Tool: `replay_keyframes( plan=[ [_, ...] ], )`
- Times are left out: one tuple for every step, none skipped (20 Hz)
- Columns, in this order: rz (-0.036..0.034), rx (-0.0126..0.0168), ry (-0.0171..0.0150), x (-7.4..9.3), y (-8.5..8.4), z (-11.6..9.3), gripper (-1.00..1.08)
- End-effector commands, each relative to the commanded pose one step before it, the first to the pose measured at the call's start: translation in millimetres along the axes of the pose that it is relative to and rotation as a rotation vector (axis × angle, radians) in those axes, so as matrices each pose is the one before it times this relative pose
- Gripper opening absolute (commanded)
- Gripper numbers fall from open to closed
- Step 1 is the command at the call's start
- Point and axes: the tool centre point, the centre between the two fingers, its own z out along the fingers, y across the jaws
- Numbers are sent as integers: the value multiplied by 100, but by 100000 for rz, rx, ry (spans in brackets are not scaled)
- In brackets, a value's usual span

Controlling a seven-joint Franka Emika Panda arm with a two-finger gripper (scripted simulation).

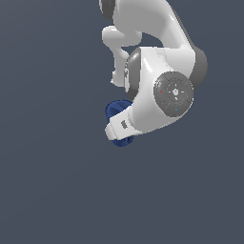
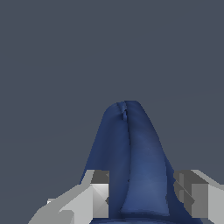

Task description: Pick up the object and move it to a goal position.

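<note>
The object, a dark blue tapered pitcher (image 2: 131, 148), fills the space between my fingers in the wrist view. My gripper (image 2: 142, 194) is shut on the object, with one grey fingertip (image 2: 99, 192) on one side and the other pad (image 2: 192, 197) on the opposite side. In the exterior view the white arm covers most of the pitcher (image 1: 116, 109); only blue patches show above and below the hand (image 1: 120, 126). The fingertips are hidden there.
A plain dark grey-blue surface (image 1: 52, 181) lies all around. The arm's large white wrist link with its round grey cap (image 1: 174, 93) hangs over the object. No other objects show.
</note>
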Motion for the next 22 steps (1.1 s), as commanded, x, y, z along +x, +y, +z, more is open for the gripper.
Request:
replay_keyframes(
  plan=[
    [-2819, -337, -3933, 665, 122, 733, 28],
    [-1065, -168, -1401, 253, 46, 228, 28],
    [-1043, -167, -1369, 248, 44, 223, 28],
    [-987, -160, -1293, 235, 42, 210, 28],
    [-916, -150, -1198, 218, 39, 194, 28],
    [-849, -140, -1109, 202, 36, 179, 28],
    [-785, -130, -1023, 187, 33, 165, 28],
    [-721, -122, -937, 172, 31, 150, 28],
    [-660, -113, -854, 158, 28, 136, 28],
    [-598, -105, -771, 143, 26, 122, 28],
    [-543, -97, -698, 131, 24, 110, 28],
    [-489, -88, -626, 116, 22, 98, 28],
    [-439, -80, -562, 106, 19, 88, 28],
    [-388, -71, -495, 93, 18, 77, 28],
    [-342, -63, -435, 84, 15, 68, 28],
    [-292, -55, -369, 70, 14, 57, 28],
    [-245, -48, -308, 60, 12, 47, 28],
    [-197, -40, -244, 47, 12, 36, 28],
    [-157, -34, -191, 41, 8, 27, 28],
    [-108, -26, -127, 26, 9, 16, 28],
    [-64, -18, -71, 14, 9, 7, 28],
    [0, 0, 0, -18, 22, -5, 28]
  ],
)
